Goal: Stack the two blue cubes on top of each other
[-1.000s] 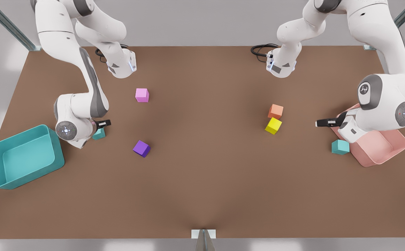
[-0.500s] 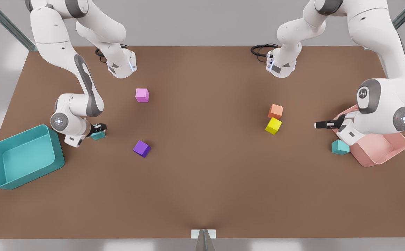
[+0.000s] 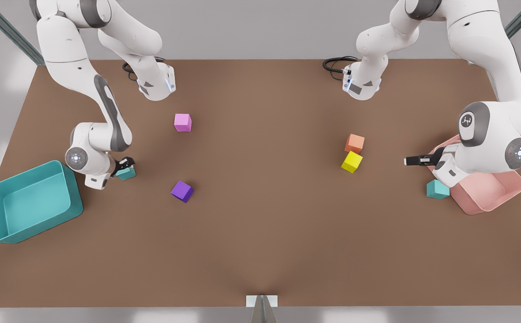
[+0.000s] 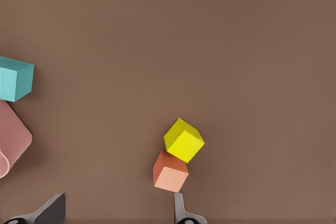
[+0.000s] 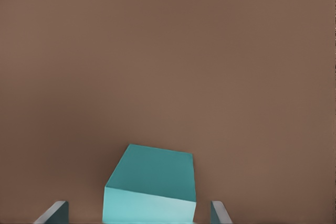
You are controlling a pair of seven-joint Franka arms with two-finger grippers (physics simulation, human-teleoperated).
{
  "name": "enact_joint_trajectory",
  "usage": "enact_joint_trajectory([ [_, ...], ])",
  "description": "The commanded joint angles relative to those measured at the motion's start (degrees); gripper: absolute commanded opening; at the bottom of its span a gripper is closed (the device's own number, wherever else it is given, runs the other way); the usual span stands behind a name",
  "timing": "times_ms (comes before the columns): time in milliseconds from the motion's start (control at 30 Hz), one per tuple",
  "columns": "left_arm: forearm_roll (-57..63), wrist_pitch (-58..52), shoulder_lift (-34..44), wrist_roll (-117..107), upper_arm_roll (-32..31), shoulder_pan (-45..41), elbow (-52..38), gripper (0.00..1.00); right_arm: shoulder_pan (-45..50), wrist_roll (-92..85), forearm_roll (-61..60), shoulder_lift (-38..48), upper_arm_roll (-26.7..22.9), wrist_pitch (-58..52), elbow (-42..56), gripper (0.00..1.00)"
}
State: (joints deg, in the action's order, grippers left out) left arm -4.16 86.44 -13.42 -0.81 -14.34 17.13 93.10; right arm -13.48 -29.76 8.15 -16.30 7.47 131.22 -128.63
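Blue cubes: two small matte teal-cyan cubes sat well apart on the brown table (image 3: 260, 242), nothing stacked yet
Near cube (image 3: 127, 173): it rested on the table at the front view's left, just beside the large teal rectangular bin (image 3: 74, 211) and apart from the small dark purple cube (image 3: 182, 191)
Far cube (image 3: 437, 189): it lay at the front view's right, touching or nearly touching the pink rectangular bin (image 3: 489, 199); you could not tell which
Right gripper (image 5: 137, 212): it was low over the near cube with its fingers spread, one on each side and a gap on both sides, so nothing was gripped
Left gripper (image 3: 415, 159): it hung released above the table near the pink bin, beyond the far cube, and that arm waited
Step in hand: judged from this, you were about to close on the near cube
Squareness: in the right wrist view the cube sat turned a little against the fingers, so you would have done well to twist the wrist until the pads met two flat faces, not edges
Centring: the gap looked wider on one side; you should have shifted across first, or the closing finger could have pushed the cube
Depth: you needed the pads around the cube's middle height, clear of the table
Route after: you would have had to lift clear and pass the small yellow cube (image 3: 351, 162) and the small orange cube (image 3: 354, 143) on the way
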Motion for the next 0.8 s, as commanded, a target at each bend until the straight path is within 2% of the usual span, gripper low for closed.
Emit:
enact_joint_trajectory([
  [0,0.0,0.0,0.1,-0.2,0.0,0.0,0.0,1.00,-0.1,-6.5,-0.1,0.0,0.0,0.3,0.0,1.00],
  [267,0.0,-0.1,0.1,-0.2,-0.1,-0.3,0.1,1.00,-1.0,-5.7,-0.1,-3.2,-0.1,2.1,0.6,1.00],
  [500,2.0,0.1,0.1,-15.5,-0.1,-0.2,-0.7,1.00,-1.1,-3.2,-0.2,-4.6,-1.2,5.5,-1.4,1.00],
  [600,0.8,1.4,-2.1,-25.6,0.3,5.5,-0.6,1.00,-1.2,-3.2,-0.2,-4.6,-1.2,5.5,-1.4,0.99],
  [633,0.7,1.8,-2.0,-25.6,4.0,4.1,-0.6,1.00,-1.1,-3.1,-0.2,-4.6,-1.2,5.5,-1.4,0.99],
  [667,-0.8,3.1,-1.6,-25.6,17.7,-8.3,0.3,1.00,-1.1,-3.1,-0.2,-4.6,-1.2,5.5,-1.4,0.96],
  [700,-1.4,3.6,-1.6,-25.7,32.9,-24.6,0.8,1.00,-1.1,-2.8,-0.2,-4.7,-1.2,5.4,-1.4,0.88],
  [733,-1.5,3.8,-1.7,-25.7,38.7,-29.4,1.9,1.00,-1.0,-2.8,-0.2,-5.0,-1.2,5.4,-1.4,0.78],
  [767,-1.5,4.8,-1.7,-27.7,41.4,-30.2,3.5,1.00,-1.0,-2.7,-0.2,-5.1,-1.2,5.4,-1.4,0.73],
])
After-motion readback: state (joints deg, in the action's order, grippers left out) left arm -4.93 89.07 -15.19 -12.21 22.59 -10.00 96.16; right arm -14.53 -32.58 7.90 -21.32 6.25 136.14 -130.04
